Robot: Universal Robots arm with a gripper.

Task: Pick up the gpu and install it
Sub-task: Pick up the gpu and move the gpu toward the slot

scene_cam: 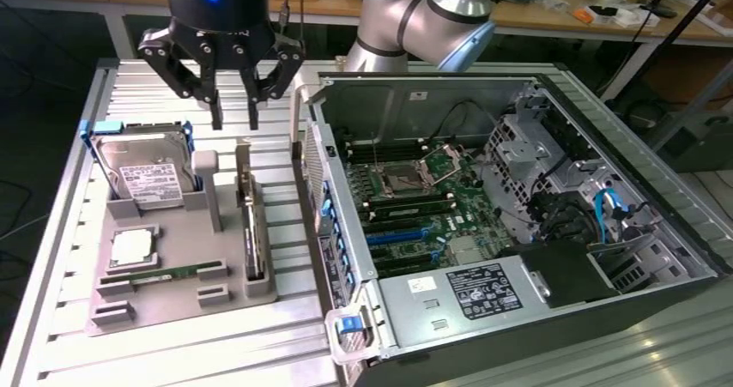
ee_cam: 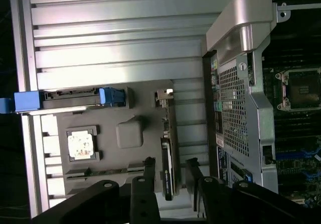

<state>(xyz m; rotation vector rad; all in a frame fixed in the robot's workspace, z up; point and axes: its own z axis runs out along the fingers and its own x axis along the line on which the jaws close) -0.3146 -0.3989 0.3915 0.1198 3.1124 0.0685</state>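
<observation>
Nearest: grey holder [scene_cam: 184,305] sitting on slatted desk [scene_cam: 57,318], open pc case [scene_cam: 670,194] lying just beside it on exterior view's right. Memory stick [scene_cam: 160,275] and cpu [scene_cam: 132,248] resting in holder. gpu [scene_cam: 250,232] standing on edge in holder's slot on case side, untouched. Hard drive [scene_cam: 143,177] standing upright further back. Gripper [scene_cam: 235,121] hanging above holder's far end, released, grasping nothing. Wrist view showing gpu lining up between spread fingers [ee_cam: 149,184], not touching.

Arm [scene_cam: 427,14]: bent at the elbow joint, extended toward the exterior view's left.
Hand [scene_cam: 235,119]: pointed straight down, suspended in the air.
Fingers [scene_cam: 187,74]: spread apart, nothing gripped.
</observation>
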